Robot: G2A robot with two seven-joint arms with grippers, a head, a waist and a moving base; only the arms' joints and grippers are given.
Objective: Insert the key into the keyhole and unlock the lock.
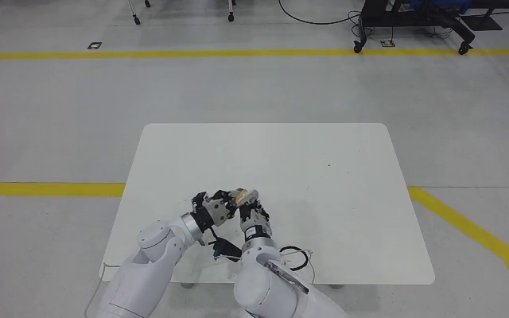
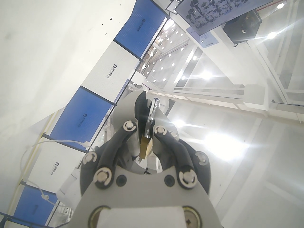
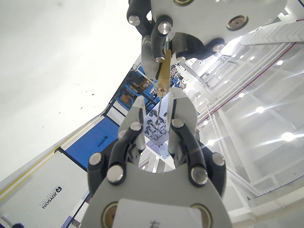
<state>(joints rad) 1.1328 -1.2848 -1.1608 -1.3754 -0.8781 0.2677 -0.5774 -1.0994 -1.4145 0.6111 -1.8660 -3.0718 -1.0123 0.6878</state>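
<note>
Lock [image 3: 165, 72], brass, is clamped between the closed fingers [image 3: 158, 46] of the left gripper [image 2: 145, 131] and held in the air, its shackle [image 2: 153, 110] pointing away from that wrist and its keyhole [image 3: 162, 89] facing the right gripper [image 3: 158, 103]. Key [image 3: 157, 117] shows edge-on as a thin blade with its tip in the keyhole. It runs back between the right gripper's fingers [image 3: 139, 112], which stand apart on either side of it with a gap visible on each side, so this gripper is not clamped on the key.

From above, the two grippers meet nose to nose over the near left part of the white table [image 1: 318, 159], with the lock between them. A dark cable [image 1: 296, 254] loops near the table's near edge. The grey floor [image 1: 238, 87] around it carries yellow lines [image 1: 238, 54]. Blue and white panels [image 2: 83, 117] line the room's side.
</note>
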